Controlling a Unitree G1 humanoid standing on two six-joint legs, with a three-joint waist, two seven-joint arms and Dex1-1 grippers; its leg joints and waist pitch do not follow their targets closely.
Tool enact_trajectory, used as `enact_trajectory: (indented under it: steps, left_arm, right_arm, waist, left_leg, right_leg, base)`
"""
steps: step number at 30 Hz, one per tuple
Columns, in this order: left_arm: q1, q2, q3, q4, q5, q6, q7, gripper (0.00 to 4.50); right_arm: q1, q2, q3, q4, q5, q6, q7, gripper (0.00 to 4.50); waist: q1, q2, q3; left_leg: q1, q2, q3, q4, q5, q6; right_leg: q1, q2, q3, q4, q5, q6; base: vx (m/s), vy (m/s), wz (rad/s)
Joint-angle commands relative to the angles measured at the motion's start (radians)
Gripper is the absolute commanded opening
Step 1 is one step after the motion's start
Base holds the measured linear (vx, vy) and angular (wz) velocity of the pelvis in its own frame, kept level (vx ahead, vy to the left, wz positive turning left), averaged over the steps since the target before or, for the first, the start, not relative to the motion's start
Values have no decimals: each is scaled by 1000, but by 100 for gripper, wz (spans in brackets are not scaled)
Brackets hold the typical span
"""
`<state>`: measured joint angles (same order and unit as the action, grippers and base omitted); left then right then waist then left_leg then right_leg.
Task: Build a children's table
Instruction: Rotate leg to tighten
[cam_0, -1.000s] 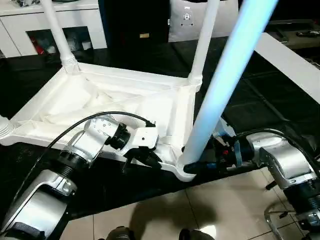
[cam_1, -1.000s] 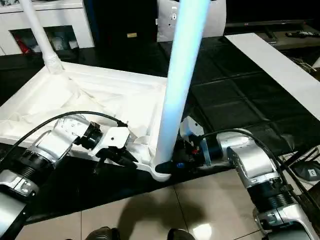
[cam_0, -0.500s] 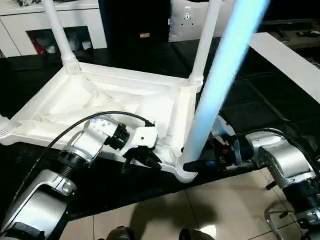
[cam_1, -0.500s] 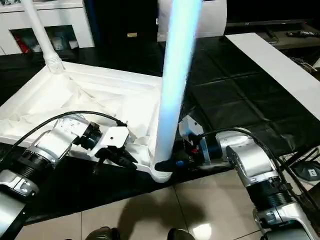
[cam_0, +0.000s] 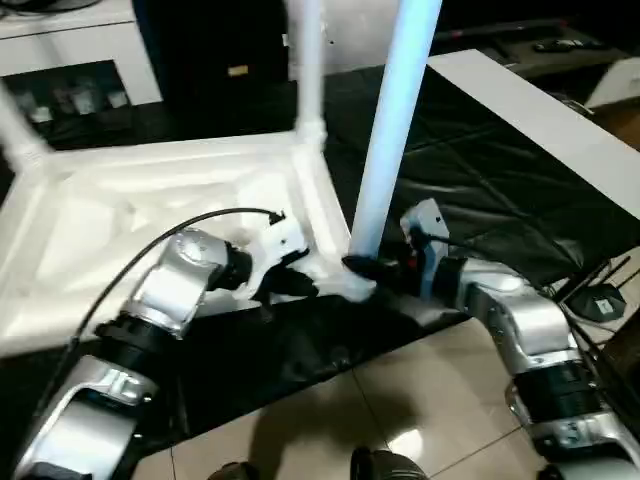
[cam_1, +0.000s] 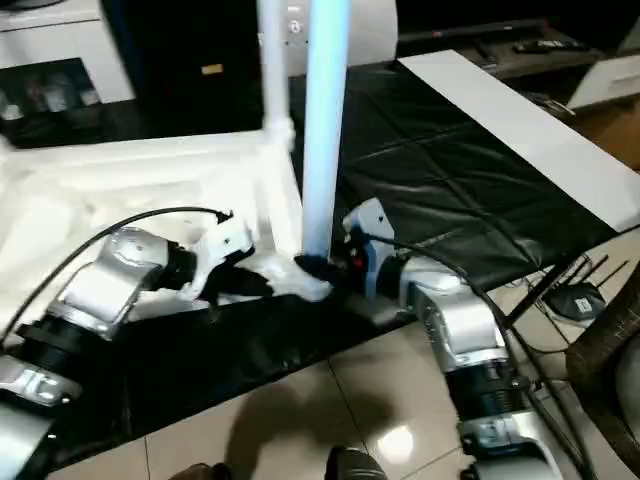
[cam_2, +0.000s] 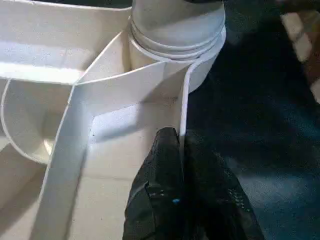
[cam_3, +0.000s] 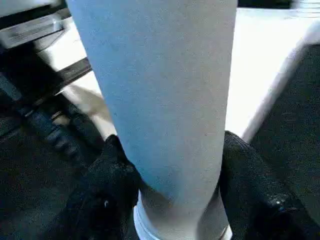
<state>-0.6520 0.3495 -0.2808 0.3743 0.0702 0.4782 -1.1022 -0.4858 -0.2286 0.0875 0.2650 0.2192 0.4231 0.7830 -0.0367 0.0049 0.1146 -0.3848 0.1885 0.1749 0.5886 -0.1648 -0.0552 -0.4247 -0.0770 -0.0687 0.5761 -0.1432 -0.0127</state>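
The children's table (cam_0: 180, 200) is lying upside down on a raised surface covered with a black sheet, its white plastic top facing down and its hollow underside facing up, with thin ribs and walls dividing that underside into shallow compartments. The corners are rounded, and each visible corner is carrying a ringed socket. A far leg (cam_0: 309, 70) is standing upright in its socket at the far corner, round and white. The near leg (cam_0: 395, 120) is rising from the near corner, looking pale blue in the light and slightly narrower toward its ringed base.

The left hand (cam_2: 181, 150) is pinching the thin outer wall of the top just beside the near corner socket, its black fingers (cam_2: 165, 165) pressed together on either side of the wall. The right hand (cam_3: 170, 200) is gripping the near leg low down, just above the socket, with one black finger on each side of the round shaft.

A flat white board (cam_0: 530, 120) is lying on the sheet to the right, well apart from the table. Pale floor tiles (cam_0: 420, 400) are showing in front of the sheet.
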Motion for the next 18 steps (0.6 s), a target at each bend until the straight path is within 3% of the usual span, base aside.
enact_trajectory:
  steps: [1,2,5,6,8,9,10,13,15,18]
  left_arm:
    - [-23,-60,13,-32,-23,46,65,0]
    - [-23,-60,13,-32,-23,46,65,0]
    - [-65,-146,54,-4,-5,90,241,0]
    - [-83,-183,79,4,2,109,327,0]
    - [-88,-198,90,3,2,116,357,0]
    - [-90,-207,98,-1,3,123,374,0]
    - [-90,-211,98,-5,7,128,380,0]
    - [-86,-206,90,-9,18,125,383,0]
    - [-83,-200,84,-6,22,116,381,0]
    - [-72,-170,60,4,34,68,356,0]
  right_arm:
    - [-18,64,26,56,-13,40,-90,202]
    - [-18,64,26,56,-13,40,-90,202]
    - [-72,174,-22,141,-51,23,-317,202]
    - [-97,224,-42,184,-68,6,-414,202]
    - [-105,245,-52,203,-72,-15,-452,202]
    - [-109,257,-59,213,-75,-28,-474,202]
    - [-109,267,-65,219,-73,-46,-481,236]
    - [-101,276,-76,211,-59,-72,-474,273]
    - [-95,276,-84,202,-55,-78,-463,305]
    - [-68,240,-85,158,-64,-103,-420,317]
  waist:
    - [8,1,-60]
    - [6,1,-59]
    - [-1,2,-64]
    - [-2,1,-70]
    - [-3,6,-80]
    - [-3,3,-80]
    - [-2,3,-84]
    - [4,1,-91]
    - [7,4,-90]
    - [10,5,-87]
  left_leg:
    - [16,29,-20,-80,-363,23]
    - [14,29,-18,-80,-357,23]
    - [13,27,-17,-79,-327,13]
    - [6,26,-17,-77,-299,14]
    - [5,26,-14,-73,-255,24]
    - [2,24,-8,-70,-223,49]
    - [3,23,-7,-67,-214,57]
    - [0,24,-5,-63,-144,95]
    - [1,26,-4,-64,-131,109]
    - [5,27,-5,-66,-166,102]
  right_leg:
    - [40,-60,39,-91,-519,-164]
    - [40,-59,40,-90,-510,-167]
    - [39,-58,39,-85,-472,-183]
    - [49,-58,39,-79,-431,-187]
    - [53,-56,40,-72,-345,-207]
    - [54,-54,41,-70,-273,-229]
    - [57,-55,41,-68,-259,-234]
    - [65,-54,41,-58,-171,-255]
    - [65,-53,39,-56,-148,-267]
    - [65,-52,39,-59,-187,-264]
  base:
    - [0,0,0]
    - [0,0,0]
    - [0,0,0]
    - [0,0,0]
    - [0,0,0]
    - [0,0,0]
    - [0,0,0]
    - [0,0,0]
    - [0,0,0]
    - [0,0,0]
